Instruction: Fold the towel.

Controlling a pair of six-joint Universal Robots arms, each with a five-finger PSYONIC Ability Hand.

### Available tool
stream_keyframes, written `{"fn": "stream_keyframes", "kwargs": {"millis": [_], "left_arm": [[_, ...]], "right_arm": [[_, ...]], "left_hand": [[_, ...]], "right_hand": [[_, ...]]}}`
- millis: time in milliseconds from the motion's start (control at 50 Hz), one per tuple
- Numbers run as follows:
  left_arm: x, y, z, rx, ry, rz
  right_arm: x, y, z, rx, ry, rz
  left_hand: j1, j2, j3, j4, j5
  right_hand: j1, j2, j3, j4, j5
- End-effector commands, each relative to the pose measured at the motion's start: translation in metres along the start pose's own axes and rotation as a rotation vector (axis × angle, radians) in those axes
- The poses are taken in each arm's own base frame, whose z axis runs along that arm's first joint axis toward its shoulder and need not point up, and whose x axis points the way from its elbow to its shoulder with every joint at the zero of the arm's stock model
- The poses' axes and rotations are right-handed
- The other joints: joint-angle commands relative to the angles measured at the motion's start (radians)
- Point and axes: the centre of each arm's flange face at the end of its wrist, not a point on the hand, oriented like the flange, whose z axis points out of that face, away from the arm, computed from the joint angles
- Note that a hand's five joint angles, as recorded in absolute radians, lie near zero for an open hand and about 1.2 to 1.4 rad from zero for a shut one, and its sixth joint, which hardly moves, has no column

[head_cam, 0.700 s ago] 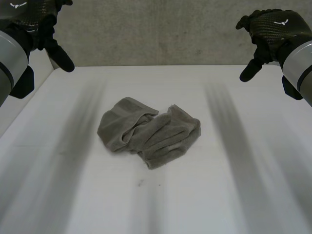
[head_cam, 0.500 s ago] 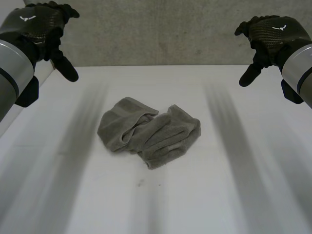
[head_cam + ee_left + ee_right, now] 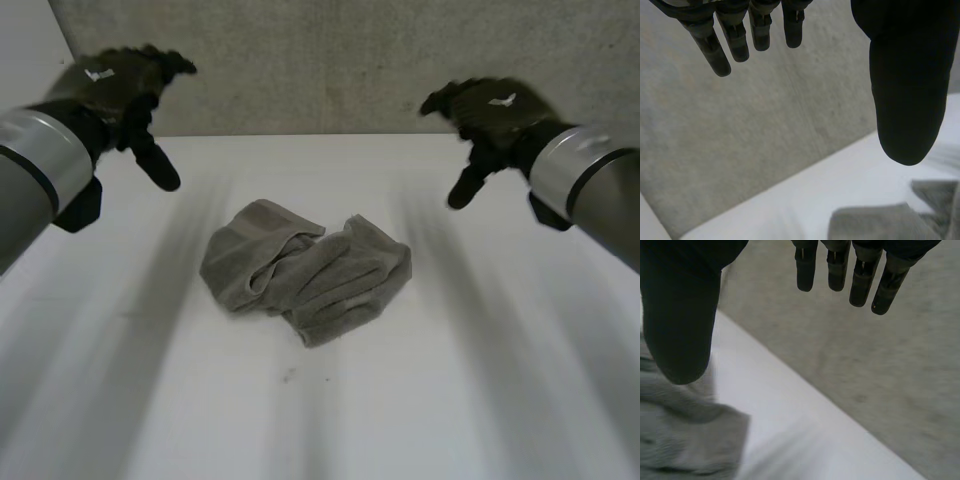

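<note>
My left hand [image 3: 118, 88] hangs upper left, my right hand [image 3: 488, 108] upper right, fingers straight and spread, holding nothing. The crumpled towel [image 3: 305, 272] lies centre frame on the table [image 3: 480, 380], untouched.

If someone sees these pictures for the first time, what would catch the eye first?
A crumpled grey towel lies in a heap in the middle of the white table. Above the table's far side, the left hand and the right hand hang in the air on either side of the towel, fingers open, touching nothing.
</note>
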Motion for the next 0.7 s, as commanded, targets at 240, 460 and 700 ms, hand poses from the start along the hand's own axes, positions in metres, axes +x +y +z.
{"fn": "stream_keyframes", "kwargs": {"millis": [240,460,700], "left_arm": [[0.018,0.155,0.059,-0.317,0.314,0.186],[0.033,0.179,0.07,-0.342,0.361,0.245],[0.02,0.031,0.092,0.099,0.032,0.114]], "right_arm": [[-0.07,0.118,0.078,-0.17,-0.353,0.095],[-0.093,0.146,0.1,-0.169,-0.325,0.088],[-0.021,-0.047,0.072,0.444,0.071,-0.03]], "left_hand": [[0.011,0.019,0.018,0.019,-0.009],[0.906,0.914,0.913,0.914,0.886],[1.214,1.222,1.221,1.222,1.194]], "right_hand": [[-0.035,-0.053,-0.045,-0.055,-0.057],[0.862,0.844,0.852,0.842,0.84],[1.187,1.168,1.177,1.167,1.165]]}}
